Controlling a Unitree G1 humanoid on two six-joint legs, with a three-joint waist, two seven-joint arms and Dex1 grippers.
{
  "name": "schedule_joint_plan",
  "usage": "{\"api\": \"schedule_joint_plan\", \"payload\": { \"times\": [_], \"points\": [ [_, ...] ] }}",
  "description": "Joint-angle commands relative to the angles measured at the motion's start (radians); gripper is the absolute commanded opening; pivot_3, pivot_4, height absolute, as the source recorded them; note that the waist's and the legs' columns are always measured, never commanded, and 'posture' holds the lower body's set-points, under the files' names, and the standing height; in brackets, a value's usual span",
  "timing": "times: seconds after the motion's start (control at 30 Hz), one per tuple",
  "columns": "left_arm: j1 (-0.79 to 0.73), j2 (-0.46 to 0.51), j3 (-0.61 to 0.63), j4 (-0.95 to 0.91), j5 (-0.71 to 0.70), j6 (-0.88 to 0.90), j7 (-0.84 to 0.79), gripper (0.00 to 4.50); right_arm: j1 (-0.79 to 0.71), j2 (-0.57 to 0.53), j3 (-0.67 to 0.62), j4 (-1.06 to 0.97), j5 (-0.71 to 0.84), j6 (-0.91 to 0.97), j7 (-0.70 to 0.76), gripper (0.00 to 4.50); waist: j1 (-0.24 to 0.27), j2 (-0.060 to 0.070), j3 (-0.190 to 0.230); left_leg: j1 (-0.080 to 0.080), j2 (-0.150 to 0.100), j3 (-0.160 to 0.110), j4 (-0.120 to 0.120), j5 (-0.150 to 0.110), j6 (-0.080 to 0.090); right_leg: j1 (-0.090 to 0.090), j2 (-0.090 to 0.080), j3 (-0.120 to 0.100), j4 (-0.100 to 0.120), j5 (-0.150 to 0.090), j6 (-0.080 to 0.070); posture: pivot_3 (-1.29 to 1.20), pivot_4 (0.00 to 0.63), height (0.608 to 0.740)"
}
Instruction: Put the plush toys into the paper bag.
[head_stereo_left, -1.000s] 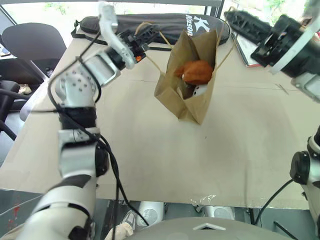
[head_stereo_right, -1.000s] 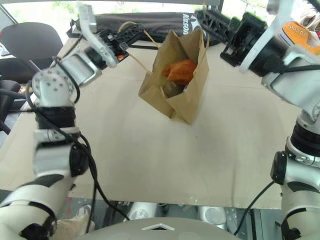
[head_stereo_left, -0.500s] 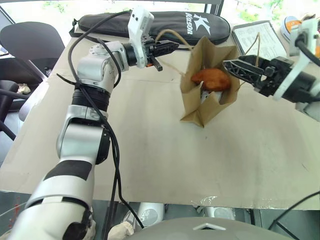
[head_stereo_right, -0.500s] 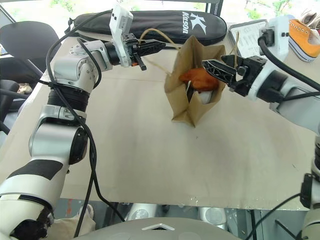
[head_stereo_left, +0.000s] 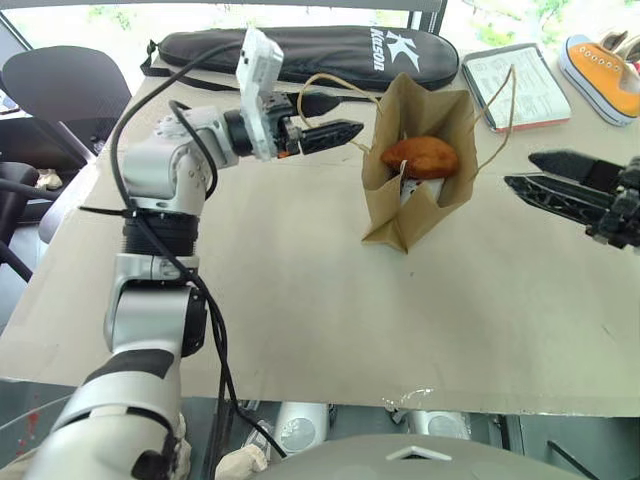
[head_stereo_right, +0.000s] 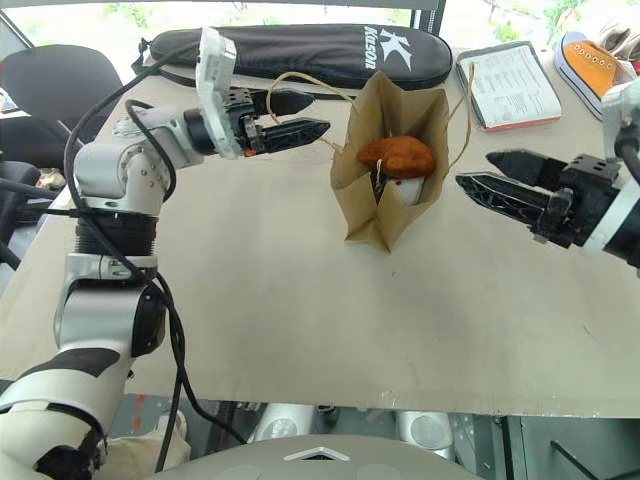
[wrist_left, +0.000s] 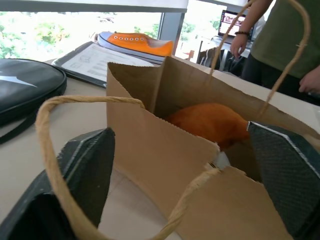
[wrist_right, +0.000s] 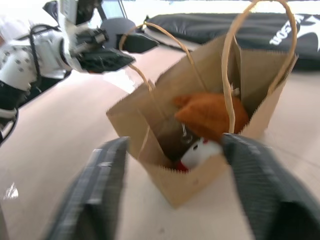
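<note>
The brown paper bag stands upright on the table, its mouth open. The orange-brown plush toy lies on top inside it. The white plush toy with a red end sits under it. My left gripper is open just left of the bag. One twine handle loops loosely over its upper finger. My right gripper is open to the right of the bag, apart from it, with nothing between its fingers. The other handle stands free.
A long black zippered case lies along the table's far edge. A clipboard with paper and an orange sneaker are at the far right. A black chair stands off the left edge. A person stands beyond the table.
Both grippers have let go of the bag's handles. The left gripper opened in place, the right drew back to the right. The bag went from hanging tilted to standing on the table.
</note>
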Motion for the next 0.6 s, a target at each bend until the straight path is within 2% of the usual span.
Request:
{"api": "schedule_joint_plan", "payload": {
  "times": [0.03,0.07,0.1,0.23,0.37,0.5,0.6],
  "points": [
    [0.024,0.044,0.042,-0.083,-0.036,0.024,-0.043,4.5,0.039,-0.021,-0.045,-0.019,-0.078,-0.009,0.055,0.86,0.0,0.0,0.0,0.0,0.0,0.0,0.0,0.0,0.0,0.001,0.0,0.0,0.0,0.0,0.0,0.0,0.15,0.74],
    [0.033,0.052,0.044,-0.092,-0.038,0.027,-0.05,4.5,0.052,-0.02,-0.039,-0.02,-0.107,-0.014,0.07,0.29,0.001,0.0,0.0,0.0,0.0,-0.001,0.0,0.0,0.0,0.001,0.0,0.0,0.0,0.0,0.0,0.0,0.15,0.74],
    [0.04,0.059,0.046,-0.099,-0.041,0.033,-0.053,4.5,0.062,-0.019,-0.029,-0.024,-0.136,-0.019,0.083,0.03,0.001,0.0,0.0,0.0,0.0,0.0,0.001,0.0,0.0,0.001,0.0,0.0,0.0,0.0,0.0,0.0,0.15,0.74],
    [0.064,0.076,0.032,-0.101,-0.007,0.008,-0.061,4.5,0.065,0.002,0.073,-0.027,-0.261,-0.047,0.148,0.03,0.005,0.0,0.0,0.0,0.0,-0.001,0.001,0.0,0.0,0.001,0.0,-0.001,0.0,0.0,0.0,0.0,0.15,0.74],
    [0.103,0.118,-0.037,-0.081,0.154,-0.263,-0.11,4.5,0.04,0.01,0.129,-0.006,-0.323,-0.06,0.194,0.03,0.008,0.0,0.0,0.0,-0.001,-0.001,0.001,0.0,0.0,0.001,0.001,0.0,0.0,0.0,0.0,0.0,0.15,0.74],
    [0.11,0.126,-0.039,-0.011,0.233,-0.446,-0.123,4.5,0.035,0.007,0.168,-0.011,-0.395,-0.061,0.225,0.03,0.017,0.0,0.0,0.001,0.0,-0.001,0.001,0.0,0.0,0.001,0.001,0.0,0.0,0.0,0.0,0.0,0.15,0.74],
    [0.124,0.134,-0.012,-0.01,0.194,-0.398,-0.151,4.5,0.004,0.017,0.226,-0.008,-0.483,-0.08,0.231,0.03,0.018,0.0,0.0,0.0,0.0,0.0,0.002,0.0,0.0,0.001,0.001,0.0,-0.001,0.0,0.0,0.0,0.15,0.74]
  ]
}}
